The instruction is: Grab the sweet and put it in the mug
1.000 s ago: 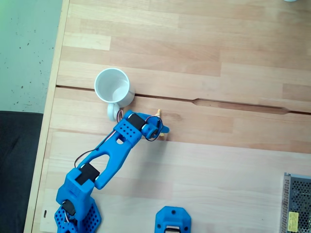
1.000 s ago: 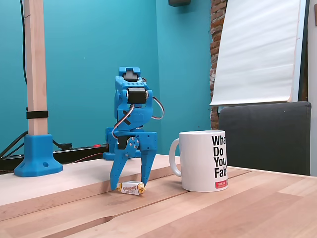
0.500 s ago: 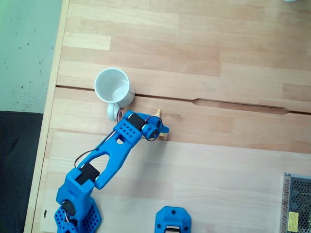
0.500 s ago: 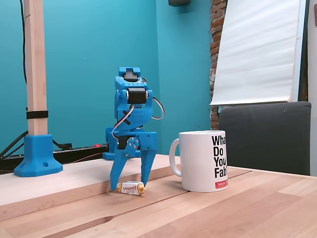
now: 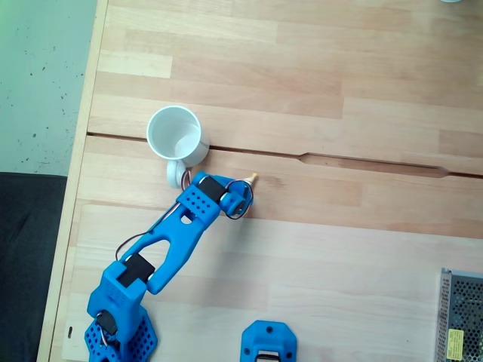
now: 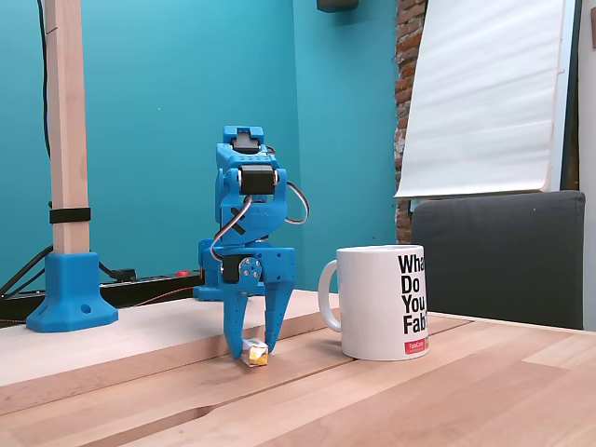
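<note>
Just beside the mug, on its left in the low fixed view, the blue arm's gripper points straight down with its two fingers drawn in on the sweet, which sits pinched between the tips right at the table. From this side the mug shows bold black lettering and a small red label, its handle turned toward the gripper. From above, in the other fixed view, none of that print can be seen; instead the mug shows its white inside, and the arm reaches up from its base to a spot just below and right of the handle, where one yellowish end of the sweet pokes out past the gripper. Pale wooden planks make up the table, with a dark seam running across it from the mug. Behind the mug in the low fixed view stand a teal wall, a white board and a dark chair back.
</note>
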